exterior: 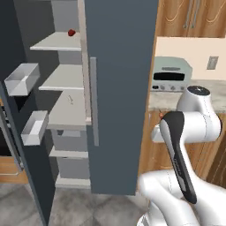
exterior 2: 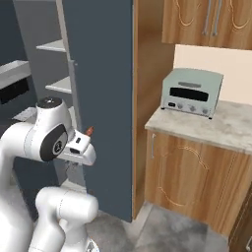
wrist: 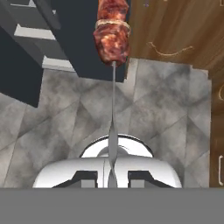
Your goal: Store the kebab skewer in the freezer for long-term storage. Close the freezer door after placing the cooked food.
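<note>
**Skewer in hand, freezer standing open**

The freezer [exterior: 66, 88] stands open at the left of the scene, its whitish shelves in view, with a small round red item [exterior: 71, 32] on the top shelf. The freezer door [exterior: 20, 132] swings out to the near left, two white bins [exterior: 22, 78] on its back. Just right of the compartment is the plain slate-grey door [exterior: 119, 88]. Farther right, a pale green toaster oven [exterior 2: 191, 91] sits on a stone counter [exterior 2: 216, 129] over wooden cabinets. The gripper [wrist: 112, 175] is clamped on the bare metal end of the kebab skewer [wrist: 112, 37], whose meat chunks point away from the hand, above the grey tiled floor [wrist: 57, 127], near the plain door's foot.
</note>
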Available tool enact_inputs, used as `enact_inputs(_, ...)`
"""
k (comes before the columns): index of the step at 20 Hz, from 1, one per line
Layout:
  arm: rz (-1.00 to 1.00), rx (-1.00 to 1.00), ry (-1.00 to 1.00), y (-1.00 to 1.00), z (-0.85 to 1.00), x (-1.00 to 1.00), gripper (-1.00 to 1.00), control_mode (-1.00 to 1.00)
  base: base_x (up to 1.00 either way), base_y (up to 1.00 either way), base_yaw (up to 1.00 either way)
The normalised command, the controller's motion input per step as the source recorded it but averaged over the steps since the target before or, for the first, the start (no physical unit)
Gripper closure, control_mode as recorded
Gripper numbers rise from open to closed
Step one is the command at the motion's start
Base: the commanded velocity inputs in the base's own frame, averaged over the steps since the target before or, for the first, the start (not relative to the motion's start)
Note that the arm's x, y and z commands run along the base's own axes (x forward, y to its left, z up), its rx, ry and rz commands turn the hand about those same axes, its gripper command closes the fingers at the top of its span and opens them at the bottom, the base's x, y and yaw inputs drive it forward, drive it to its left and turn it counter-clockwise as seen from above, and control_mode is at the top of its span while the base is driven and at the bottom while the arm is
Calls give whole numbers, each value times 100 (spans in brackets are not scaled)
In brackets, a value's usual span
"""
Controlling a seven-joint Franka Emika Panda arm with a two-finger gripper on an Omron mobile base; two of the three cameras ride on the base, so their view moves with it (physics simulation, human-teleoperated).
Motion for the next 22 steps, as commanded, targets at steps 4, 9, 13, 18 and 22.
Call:
enact_inputs(4,0,0,0,0,0,0,100,100,-7,77,39)
enact_inputs(9,0,0,0,0,0,0,100,100,14,60,36)
enact_inputs(13,0,0,0,0,0,0,100,100,21,39,38)
enact_inputs(18,0,0,0,0,0,0,100,100,22,1,11)
enact_inputs(22,0,0,0,0,0,0,100,100,56,0,0)
